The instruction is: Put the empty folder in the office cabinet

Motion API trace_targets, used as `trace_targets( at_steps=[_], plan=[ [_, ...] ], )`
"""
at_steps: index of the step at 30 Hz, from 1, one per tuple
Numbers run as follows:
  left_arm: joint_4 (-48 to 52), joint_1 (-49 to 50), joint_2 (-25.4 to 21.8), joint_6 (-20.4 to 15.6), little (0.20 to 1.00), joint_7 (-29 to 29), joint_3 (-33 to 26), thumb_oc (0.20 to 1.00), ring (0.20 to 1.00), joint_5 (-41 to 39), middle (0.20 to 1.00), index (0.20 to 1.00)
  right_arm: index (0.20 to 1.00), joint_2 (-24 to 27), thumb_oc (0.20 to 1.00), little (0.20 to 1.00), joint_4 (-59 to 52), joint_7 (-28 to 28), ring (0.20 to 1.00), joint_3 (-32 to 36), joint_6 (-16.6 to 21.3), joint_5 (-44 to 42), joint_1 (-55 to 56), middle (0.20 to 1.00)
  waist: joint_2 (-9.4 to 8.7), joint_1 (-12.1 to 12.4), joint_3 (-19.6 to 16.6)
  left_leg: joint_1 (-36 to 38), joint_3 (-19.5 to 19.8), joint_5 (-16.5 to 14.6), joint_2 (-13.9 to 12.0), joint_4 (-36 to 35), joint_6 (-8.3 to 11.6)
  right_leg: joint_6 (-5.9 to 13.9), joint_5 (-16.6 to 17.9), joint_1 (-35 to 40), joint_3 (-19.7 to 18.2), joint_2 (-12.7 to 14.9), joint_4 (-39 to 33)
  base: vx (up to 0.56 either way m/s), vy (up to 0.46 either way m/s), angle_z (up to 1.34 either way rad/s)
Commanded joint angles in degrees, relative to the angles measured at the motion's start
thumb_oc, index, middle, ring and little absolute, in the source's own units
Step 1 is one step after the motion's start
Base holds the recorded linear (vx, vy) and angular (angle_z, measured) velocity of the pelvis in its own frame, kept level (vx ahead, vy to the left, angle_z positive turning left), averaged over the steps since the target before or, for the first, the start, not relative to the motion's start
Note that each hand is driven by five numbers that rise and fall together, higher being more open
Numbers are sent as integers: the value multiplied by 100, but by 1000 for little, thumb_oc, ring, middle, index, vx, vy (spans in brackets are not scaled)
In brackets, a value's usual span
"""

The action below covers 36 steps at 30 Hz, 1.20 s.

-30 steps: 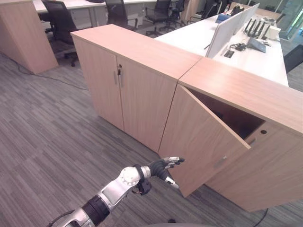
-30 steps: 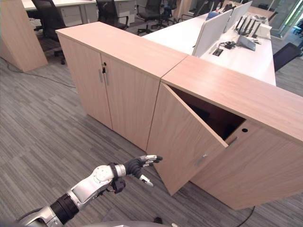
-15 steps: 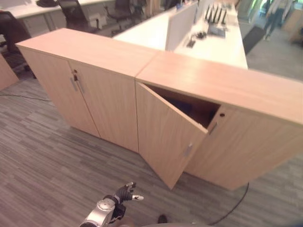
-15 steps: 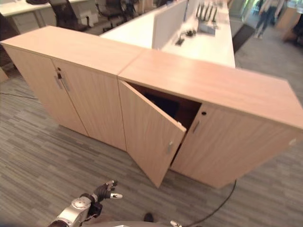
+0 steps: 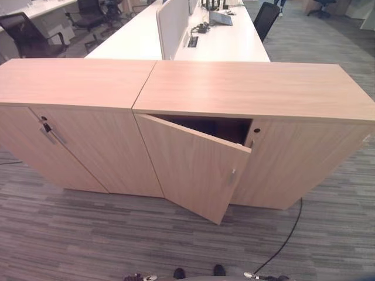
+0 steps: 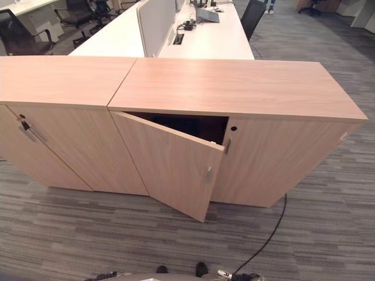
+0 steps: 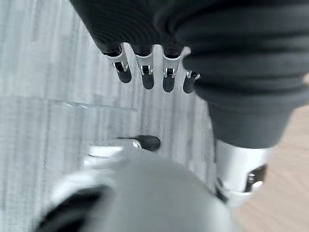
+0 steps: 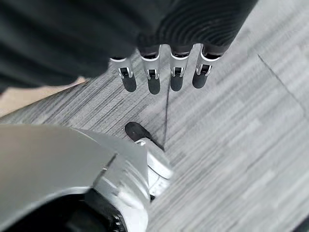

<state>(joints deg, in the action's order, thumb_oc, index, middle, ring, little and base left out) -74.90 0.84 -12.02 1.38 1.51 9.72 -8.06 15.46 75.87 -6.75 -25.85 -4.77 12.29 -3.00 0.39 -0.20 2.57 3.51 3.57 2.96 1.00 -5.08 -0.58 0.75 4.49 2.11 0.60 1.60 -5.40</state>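
- Wood-grain cabinet (image 5: 258, 93) on the right stands with its left door (image 5: 187, 170) swung partly open toward the near side; its right door (image 5: 304, 164) is closed.
- Dark gap behind the open door shows the inside, but what it holds cannot be made out.
- Folder: I cannot tell where it is; neither hand has it.
- Second cabinet (image 5: 70, 82) touches the first on the left, both doors closed, with handles (image 5: 50, 132) at its middle.
- Left hand (image 7: 145, 72) hangs low over grey carpet (image 5: 88, 234), fingers straight and relaxed, holding nothing.
- Right hand (image 8: 164, 72) likewise hangs over the carpet, fingers straight and loose, holding nothing.
- White desk (image 5: 146, 35) stands behind the cabinets, with a divider panel (image 5: 170, 20) along its middle and small items at its far end.
- Black office chairs (image 5: 29, 38) stand at the far left, another (image 5: 266, 14) at the far right of the desk.
- Person's legs (image 6: 272, 4) show at the far edge past the desk.
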Motion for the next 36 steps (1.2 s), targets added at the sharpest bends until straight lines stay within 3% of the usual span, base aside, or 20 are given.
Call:
trace_targets(
  at_steps=[1, 7, 11, 18, 24, 28, 36],
  plan=[
    [143, -114, 28, -274, 1000, -342, 583, 1000, 1000, 924, 1000, 1000, 1000, -126, 1000, 1000, 204, 41, 1000, -88, -20, -191, -100, 1000, -117, 49, -156, -226, 254, -323, 54, 8, 62, 319, -745, 290, 186, -56, 53, 58, 59, 15],
    [1157, -98, -268, -575, 1000, -760, 1169, 1000, 1000, 1768, 1000, 1000, 1000, -94, 1000, 1000, 133, 238, 1000, -30, 129, -391, 19, 1000, -165, 25, -189, -123, 283, -442, 112, 8, 18, 417, -766, 370, 255, 47, 40, 39, 41, 9],
    [1310, -148, -312, -566, 1000, -429, 1140, 1000, 1000, 1291, 1000, 1000, 1000, 60, 1000, 1000, 103, 206, 1000, -52, 167, -380, -93, 1000, -207, -24, -230, -106, 266, -487, 114, 8, -13, 423, -756, 359, 196, 69, 45, 24, 33, -4],
    [1408, -173, -268, -548, 1000, -35, 1400, 1000, 1000, 1251, 1000, 1000, 1000, 132, 1000, 1000, 61, 116, 1000, -183, 177, -86, -114, 1000, -206, -58, -254, -114, 215, -531, 124, 8, -45, 441, -716, 309, 146, 72, 40, 2, 19, -5],
    [1171, -60, -252, -518, 1000, 239, 1247, 1000, 1000, 874, 1000, 1000, 1000, 220, 1000, 1000, -7, 106, 1000, -325, 185, 220, -191, 1000, -196, -52, -254, -105, 158, -557, 124, 8, -51, 465, -692, 283, 123, 76, 40, -10, 22, -5],
    [956, 24, -251, -519, 1000, 245, 922, 1000, 1000, 375, 1000, 1000, 1000, 179, 1000, 1000, -9, 102, 1000, -327, 188, 190, -137, 1000, -187, -58, -271, -92, 151, -558, 123, 8, -48, 460, -701, 305, 115, 77, 40, 0, 0, 0],
    [1061, 41, -192, -555, 1000, 199, 981, 1000, 1000, 406, 1000, 1000, 1000, 88, 1000, 1000, -35, 169, 1000, -238, 208, 16, -28, 1000, -180, -59, -274, -80, 165, -560, 124, 8, -56, 455, -703, 305, 123, 79, 40, 0, 0, 0]
  ],
)
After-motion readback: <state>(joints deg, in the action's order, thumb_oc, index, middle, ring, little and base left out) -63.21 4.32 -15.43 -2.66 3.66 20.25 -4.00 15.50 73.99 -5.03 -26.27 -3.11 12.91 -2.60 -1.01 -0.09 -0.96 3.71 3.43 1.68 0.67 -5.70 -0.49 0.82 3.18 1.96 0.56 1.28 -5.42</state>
